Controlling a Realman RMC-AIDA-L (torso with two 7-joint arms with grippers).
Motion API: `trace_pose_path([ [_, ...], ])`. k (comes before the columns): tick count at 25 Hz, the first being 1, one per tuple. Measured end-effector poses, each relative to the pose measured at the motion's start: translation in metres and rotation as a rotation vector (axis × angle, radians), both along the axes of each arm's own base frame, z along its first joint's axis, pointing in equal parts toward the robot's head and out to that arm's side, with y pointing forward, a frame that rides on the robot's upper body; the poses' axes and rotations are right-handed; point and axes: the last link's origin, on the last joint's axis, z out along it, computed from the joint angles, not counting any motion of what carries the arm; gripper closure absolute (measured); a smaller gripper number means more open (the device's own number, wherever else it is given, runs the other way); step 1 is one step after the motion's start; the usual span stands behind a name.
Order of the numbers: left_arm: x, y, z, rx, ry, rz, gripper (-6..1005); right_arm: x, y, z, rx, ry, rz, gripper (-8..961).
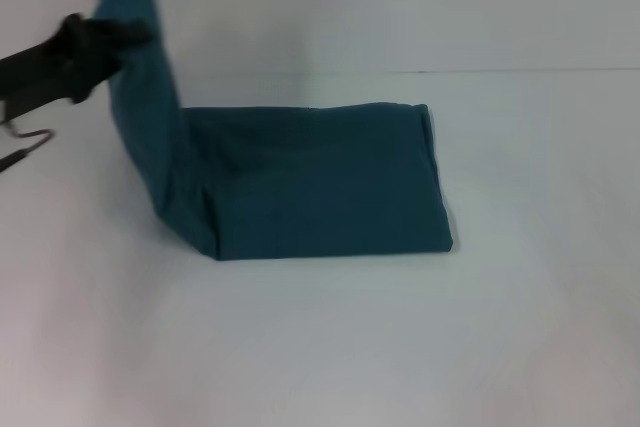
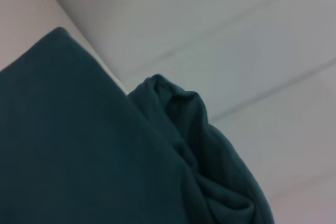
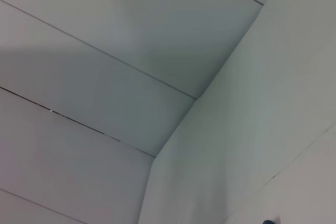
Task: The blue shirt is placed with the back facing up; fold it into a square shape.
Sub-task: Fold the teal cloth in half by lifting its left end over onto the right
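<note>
Left gripper (image 1: pixel 125 32) gripping blue shirt (image 1: pixel 320 182) aloft

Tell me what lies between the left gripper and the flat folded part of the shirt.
Head view: only the dark teal-blue knit shirt's own lifted end; left gripper holds it up.

Head camera looks forward-down at table (image 1: pixel 520 327); left wrist close on blue shirt (image 2: pixel 79 156) — shared; right wrist faces wall panels (image 3: pixel 105 66).

A plain white table (image 1: pixel 420 347) is carrying the blue shirt (image 1: pixel 320 187), which is lying folded into a rough rectangle near the table's middle. The shirt's left end is rising off the surface, toward the far left corner.
</note>
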Motion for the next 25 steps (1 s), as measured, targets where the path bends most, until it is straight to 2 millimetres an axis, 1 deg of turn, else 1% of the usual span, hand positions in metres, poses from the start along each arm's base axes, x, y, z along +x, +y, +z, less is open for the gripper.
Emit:
trace_pose_path([
  [2,0.016,0.004,-0.015,-0.013,0.000,-0.046,893,0.000,0.000,0.000,0.000,0.001,0.000,208],
  [6,0.039,0.008,-0.042,-0.024,0.007,-0.105,894,0.000,0.000,-0.001,0.000,0.003,0.000,208],
  [7,0.047,0.009,-0.054,-0.030,0.011,-0.123,894,0.000,0.000,-0.001,-0.001,0.004,0.000,208],
  [8,0.049,0.010,-0.058,-0.034,0.011,-0.127,894,-0.001,0.000,-0.002,-0.002,0.005,-0.001,208],
  [9,0.054,0.012,-0.070,-0.046,0.013,-0.137,894,-0.001,0.000,-0.002,-0.003,0.006,-0.001,208],
  [10,0.056,0.014,-0.078,-0.050,0.021,-0.138,893,-0.001,0.000,-0.002,-0.004,0.008,-0.001,208],
  [11,0.061,0.018,-0.098,-0.065,0.052,-0.131,893,-0.001,0.000,-0.003,-0.005,0.010,-0.001,208],
  [13,0.063,0.019,-0.111,-0.079,0.082,-0.131,884,-0.001,-0.001,-0.003,-0.007,0.012,0.001,208],
  [17,0.073,0.018,-0.128,-0.092,0.121,-0.176,850,-0.002,-0.002,-0.003,-0.010,0.017,0.005,208],
  [22,0.081,0.012,-0.141,-0.141,0.182,-0.252,807,0.000,-0.005,-0.003,-0.010,0.018,0.003,208],
  [25,0.082,0.011,-0.146,-0.158,0.204,-0.261,781,0.001,-0.005,-0.002,-0.007,0.016,0.002,208],
])
